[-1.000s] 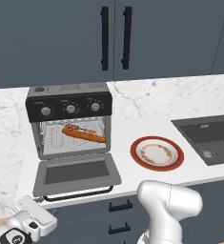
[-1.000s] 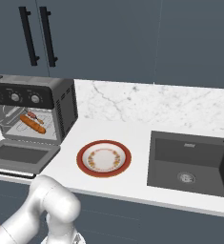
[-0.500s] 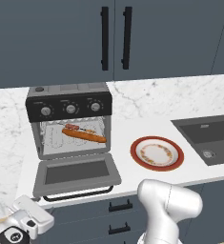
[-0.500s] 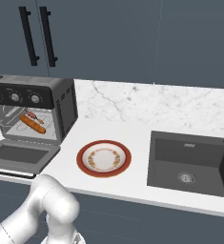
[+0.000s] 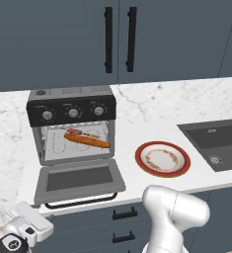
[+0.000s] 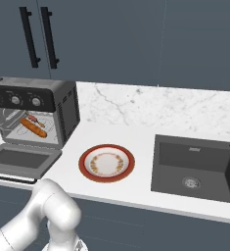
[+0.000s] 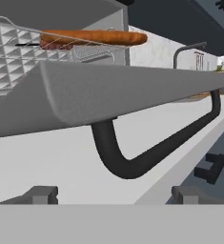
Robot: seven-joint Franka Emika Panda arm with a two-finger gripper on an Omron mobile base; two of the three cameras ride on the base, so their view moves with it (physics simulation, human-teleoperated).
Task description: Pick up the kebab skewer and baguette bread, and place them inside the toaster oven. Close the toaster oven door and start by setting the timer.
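Far left and low in the left base view, my gripper (image 5: 19,232) sits below the counter edge, jaws spread wide with nothing in them. I figure it's down there because the toaster oven door (image 5: 79,179) drops flat, so pushing it shut has to start from underneath. In the hand view I'm looking up at the door's black bar handle (image 7: 132,164), close but not touched. Moving right, the toaster oven (image 5: 73,123) has the baguette bread (image 5: 87,140) lying on the wire rack with the kebab skewer (image 5: 79,132) just behind it, so loading looks done. Further right the red-rimmed plate (image 5: 162,159) sits bare, then the sink (image 5: 216,143).
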